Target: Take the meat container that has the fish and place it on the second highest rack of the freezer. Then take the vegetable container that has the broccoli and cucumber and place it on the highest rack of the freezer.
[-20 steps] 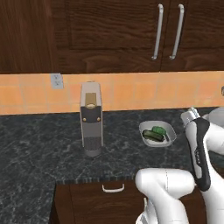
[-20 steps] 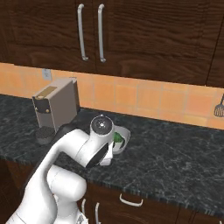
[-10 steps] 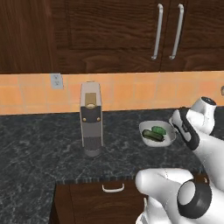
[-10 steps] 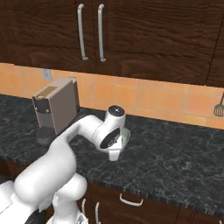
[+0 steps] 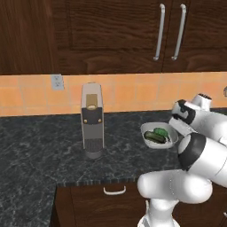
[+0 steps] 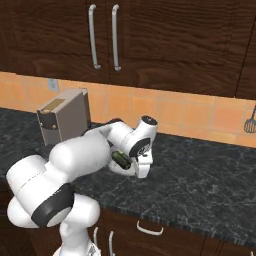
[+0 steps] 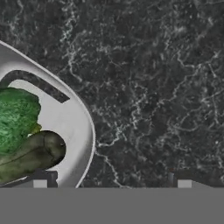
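Hand view looks straight down on the black, white-veined stone counter [image 7: 153, 87], and at its left edge on the vegetable container [image 7: 76, 127], a smooth whitish bowl with a rounded corner and a thick glossy rim; inside lie the broccoli [image 7: 17, 116], bright green and lumpy, and below it the cucumber [image 7: 30, 155], a dull olive cylinder with a blunt end. The gripper [image 7: 111, 183] stands spread wide, one finger tip [image 7: 40, 183] over the bowl's inside and the other over bare stone (so the rim lies between them), and it holds nothing. The left base view gives the wider setting that the hand camera lacks: the vegetable container [image 5: 158, 135] sits on the counter [image 5: 40, 150] to the right of a tall grey coffee machine [image 5: 92, 119], well apart from it, under dark wooden cabinets [image 5: 111, 35] with bar handles and an orange tiled backsplash [image 5: 133, 93]. In the right base view the white arm [image 6: 90, 155] covers most of the bowl, leaving a bit of the cucumber [image 6: 120, 160] showing, and a spatula [image 6: 250, 122] hangs on the tiles at far right.
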You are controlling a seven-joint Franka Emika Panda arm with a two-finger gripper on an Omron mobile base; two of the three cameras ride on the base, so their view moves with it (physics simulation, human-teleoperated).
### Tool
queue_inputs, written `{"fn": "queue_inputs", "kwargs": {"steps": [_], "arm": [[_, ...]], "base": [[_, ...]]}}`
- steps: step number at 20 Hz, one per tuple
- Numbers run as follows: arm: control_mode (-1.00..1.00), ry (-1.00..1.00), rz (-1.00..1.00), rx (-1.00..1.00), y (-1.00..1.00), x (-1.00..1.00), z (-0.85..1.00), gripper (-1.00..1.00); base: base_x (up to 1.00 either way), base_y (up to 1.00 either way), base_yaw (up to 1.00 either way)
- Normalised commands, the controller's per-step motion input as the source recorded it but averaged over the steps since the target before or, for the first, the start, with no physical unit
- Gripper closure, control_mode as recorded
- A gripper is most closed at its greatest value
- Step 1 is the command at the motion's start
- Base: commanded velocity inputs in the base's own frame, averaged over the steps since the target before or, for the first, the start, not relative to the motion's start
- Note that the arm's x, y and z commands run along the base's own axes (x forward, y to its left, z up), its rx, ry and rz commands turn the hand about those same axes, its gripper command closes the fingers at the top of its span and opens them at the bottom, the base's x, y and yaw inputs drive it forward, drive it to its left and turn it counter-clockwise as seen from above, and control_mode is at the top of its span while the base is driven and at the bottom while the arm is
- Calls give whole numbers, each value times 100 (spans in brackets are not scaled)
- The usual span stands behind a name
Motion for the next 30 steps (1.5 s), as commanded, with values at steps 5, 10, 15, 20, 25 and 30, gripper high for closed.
{"fn": "queue_inputs", "kwargs": {"steps": [5, 10, 15, 20, 25, 30], "arm": [[-100, 1, 3, 0, 0, 41, -50, -100], [-100, 0, 0, 0, 0, 30, -50, -100], [-100, 1, 0, 0, -6, 5, -38, -100], [-100, 0, 0, 0, 0, 35, -16, -100], [-100, 0, 0, 0, 18, 7, -33, -100], [-100, 0, 0, 0, 26, -3, -36, 100]], "base": [[0, 0, 0], [0, 0, 0], [0, 0, 0], [0, 0, 0], [0, 0, 0], [0, 0, 0]]}}
